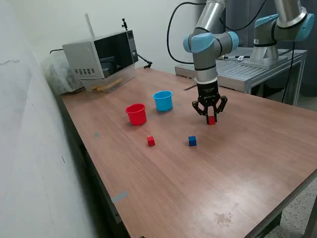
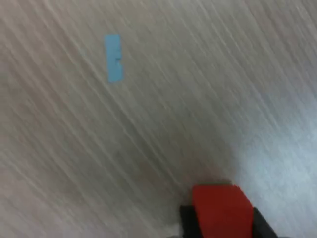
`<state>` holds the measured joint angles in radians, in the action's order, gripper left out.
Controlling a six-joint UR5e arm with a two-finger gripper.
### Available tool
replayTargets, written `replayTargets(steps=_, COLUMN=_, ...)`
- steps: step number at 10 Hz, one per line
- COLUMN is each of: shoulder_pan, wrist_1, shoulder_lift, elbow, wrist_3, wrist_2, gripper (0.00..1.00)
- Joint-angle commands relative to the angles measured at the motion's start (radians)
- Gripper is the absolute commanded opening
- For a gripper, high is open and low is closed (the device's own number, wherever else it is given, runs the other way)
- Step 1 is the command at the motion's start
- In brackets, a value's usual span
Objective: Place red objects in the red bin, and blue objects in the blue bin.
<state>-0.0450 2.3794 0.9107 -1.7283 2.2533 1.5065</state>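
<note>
Red cube sits clamped between the fingers of the upright arm, pointing straight down at the table.

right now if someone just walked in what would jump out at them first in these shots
Probably the gripper, low over the middle of the wooden table with a red cube clamped between its fingers; the wrist view shows that cube close up. Next, the red cup and light blue cup standing side by side toward the exterior view's left. In front of them, a loose red cube and a blue cube lie apart.
</note>
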Motion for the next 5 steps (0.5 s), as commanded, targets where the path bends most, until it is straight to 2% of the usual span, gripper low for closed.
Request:
replayTargets(steps=1, shoulder_pan=0.01, wrist_1=-0.022, shoulder_lift=0.032, elbow=0.053, wrist_3=0.009, wrist_2=0.076, gripper=0.0)
replayTargets(steps=3, shoulder_pan=0.036, wrist_1=-0.048, shoulder_lift=0.094, elbow=0.093, wrist_3=0.012, wrist_2=0.084, gripper=0.0)
replayTargets(steps=5, shoulder_pan=0.088, wrist_1=-0.048, shoulder_lift=0.105, elbow=0.169, wrist_3=0.023, wrist_2=0.086, gripper=0.0)
